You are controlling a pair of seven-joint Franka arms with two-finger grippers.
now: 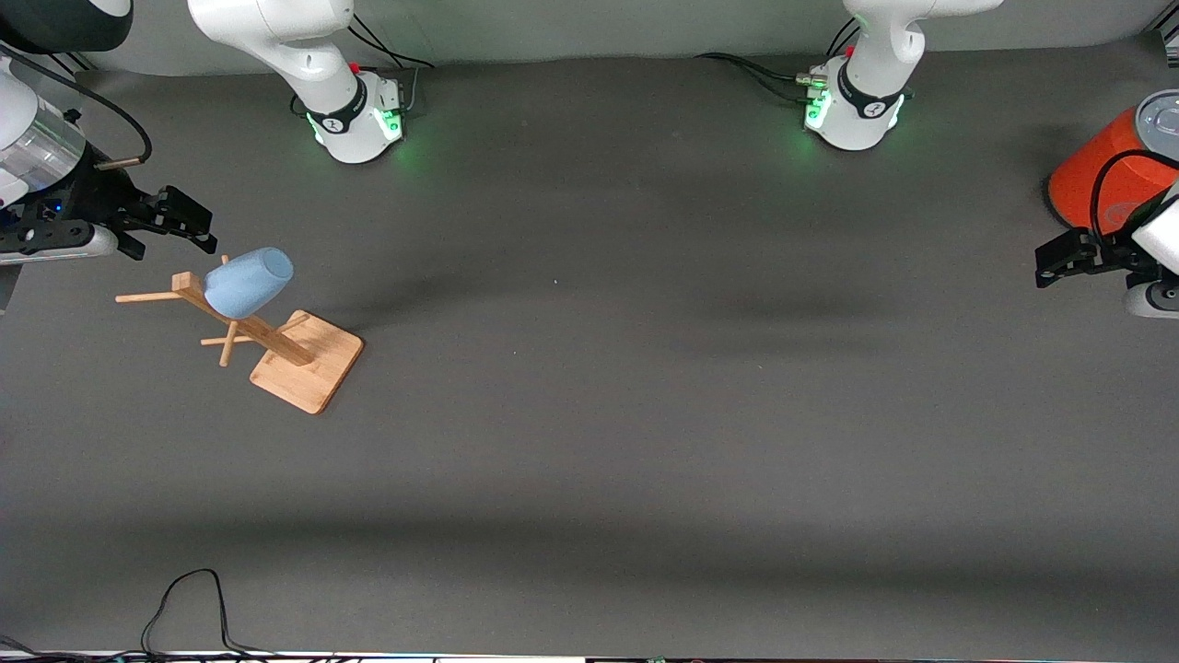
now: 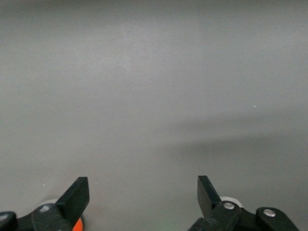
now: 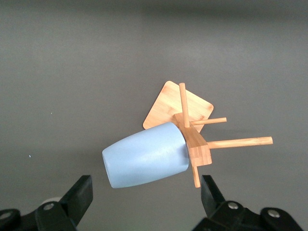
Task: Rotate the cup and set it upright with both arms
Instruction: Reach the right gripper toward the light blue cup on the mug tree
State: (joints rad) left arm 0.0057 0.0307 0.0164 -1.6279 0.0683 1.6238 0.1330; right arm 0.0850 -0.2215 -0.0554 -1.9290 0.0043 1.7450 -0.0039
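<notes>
The light-blue cup (image 1: 247,281) hangs tilted on a peg of a wooden stand (image 1: 307,361) at the right arm's end of the table. Its mouth is against the post and its closed base points away. My right gripper (image 1: 195,228) is open and empty, over the table close beside the cup and apart from it. In the right wrist view the cup (image 3: 147,161) and the stand (image 3: 179,108) lie just ahead of the open gripper (image 3: 146,192). My left gripper (image 1: 1050,261) is open and empty at the left arm's end; its wrist view shows the gripper (image 2: 143,185) over bare table.
A large orange can (image 1: 1101,175) with a grey top stands beside the left gripper; a sliver of it shows in the left wrist view (image 2: 77,224). A black cable (image 1: 184,599) loops at the table edge nearest the front camera. Dark grey tabletop (image 1: 589,368) lies between the arms.
</notes>
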